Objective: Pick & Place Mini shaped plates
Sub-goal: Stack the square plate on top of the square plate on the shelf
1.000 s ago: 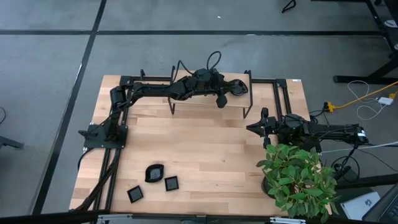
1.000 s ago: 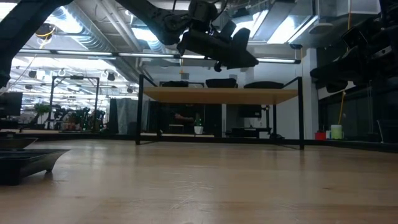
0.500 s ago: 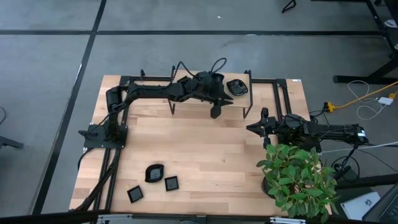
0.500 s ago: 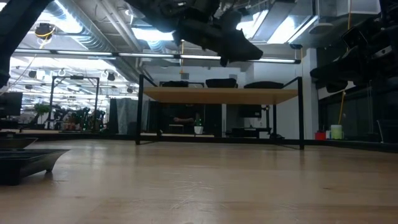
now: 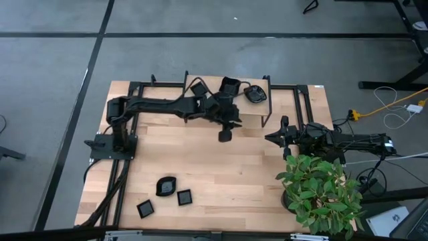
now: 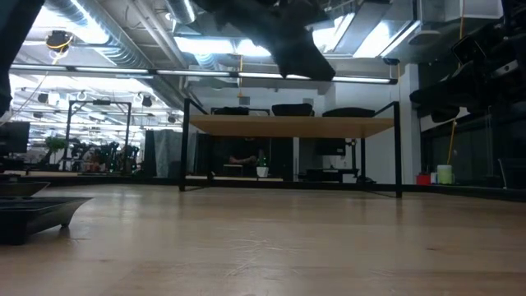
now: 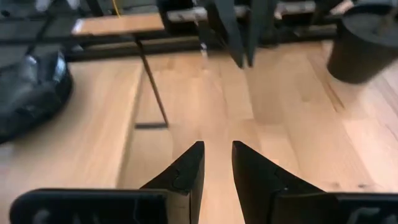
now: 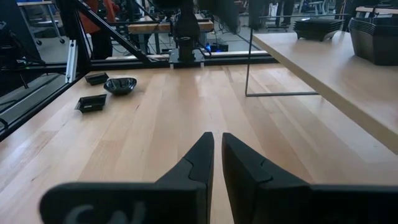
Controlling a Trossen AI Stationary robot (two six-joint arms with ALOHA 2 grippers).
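Note:
Three mini shaped plates lie flat on the table near its front left: a rounded one [image 5: 166, 186] and two square ones [image 5: 184, 197] [image 5: 145, 208]. Three more sit on the raised wooden shelf [image 5: 251, 114] at the back: [image 5: 198, 87], [image 5: 229, 85], [image 5: 254, 94]. My left gripper [image 5: 225, 136] hangs in the air just in front of the shelf's near edge. It is open, with nothing between its fingers [image 7: 186, 168]. My right gripper [image 5: 269, 138] waits at the table's right side, shut and empty [image 8: 217, 149].
The shelf stands on thin black wire legs [image 7: 152, 93]. A potted plant [image 5: 321, 191] fills the front right corner, and its black pot [image 7: 367, 40] shows in the left wrist view. Black frame rails run along the table's left and far edges. Bare wood lies in the table's middle.
My left gripper has drawn back from above the shelf toward the table's near edge and a little to the left, its fingers as far apart as before. As the arm moved off, the plates on the shelf came into view. My right arm has kept still.

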